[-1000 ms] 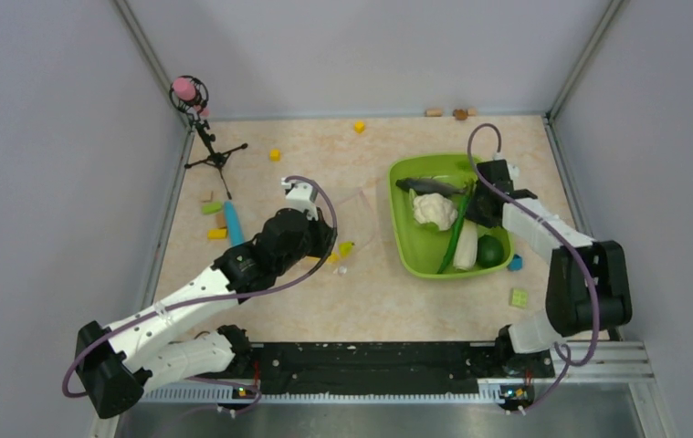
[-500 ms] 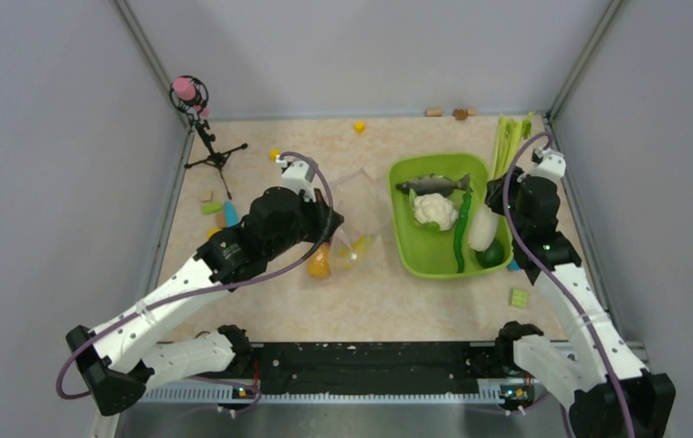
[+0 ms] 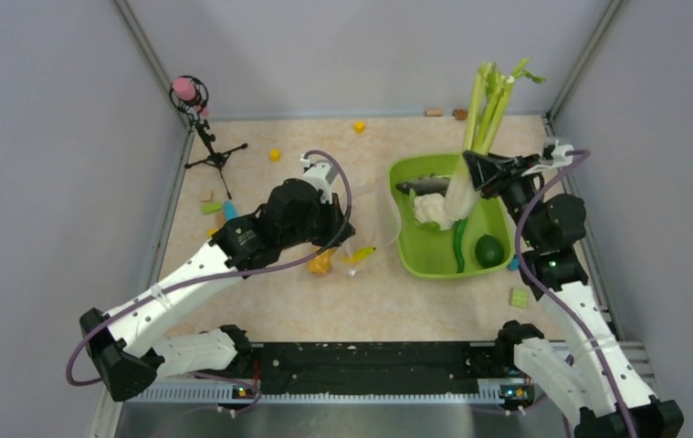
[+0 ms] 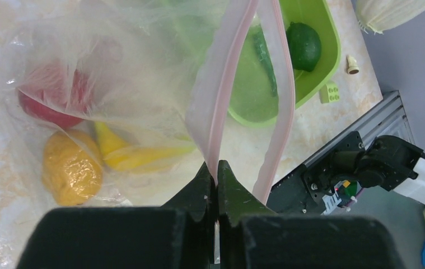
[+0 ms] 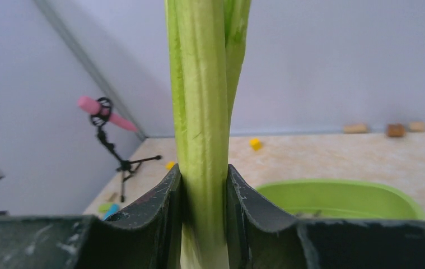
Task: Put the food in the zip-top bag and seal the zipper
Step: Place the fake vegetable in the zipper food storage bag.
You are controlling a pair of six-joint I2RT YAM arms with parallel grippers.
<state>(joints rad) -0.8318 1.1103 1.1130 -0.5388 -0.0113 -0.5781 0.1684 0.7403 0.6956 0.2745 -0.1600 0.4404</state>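
Grey walls close in a beige marbled counter (image 3: 324, 301). From above, the left arm (image 3: 224, 265) reaches to the zip-top bag (image 3: 370, 203), which is clear and hard to trace, lying just left of the lime-green tray (image 3: 411, 265). An orange piece (image 3: 321, 263) and a yellow piece (image 3: 361, 254) show beside the wrist. The right gripper (image 3: 476, 173) holds a green stalk (image 3: 488, 105) above the tray, pale base down and leafy tops up. A cauliflower (image 3: 430, 210) and a dark green fruit (image 3: 489, 249) wait in the tray.

From the left wrist, the left gripper (image 4: 216, 168) is pinched together on the pink zipper (image 4: 229, 73), lifting one lip so the mouth gapes toward the tray. A tomato (image 4: 47, 103) and the orange and yellow pieces lie inside the bag.

From the right wrist, the right gripper's jaws are clamped on the stalk's lower part, its long axis crossing them upright.

The bag's mouth lies to the left of the stalk, past the tray's rim. The right arm probably has to swing left and tip the stalk so it enters end-first through the narrow mouth, not crosswise.
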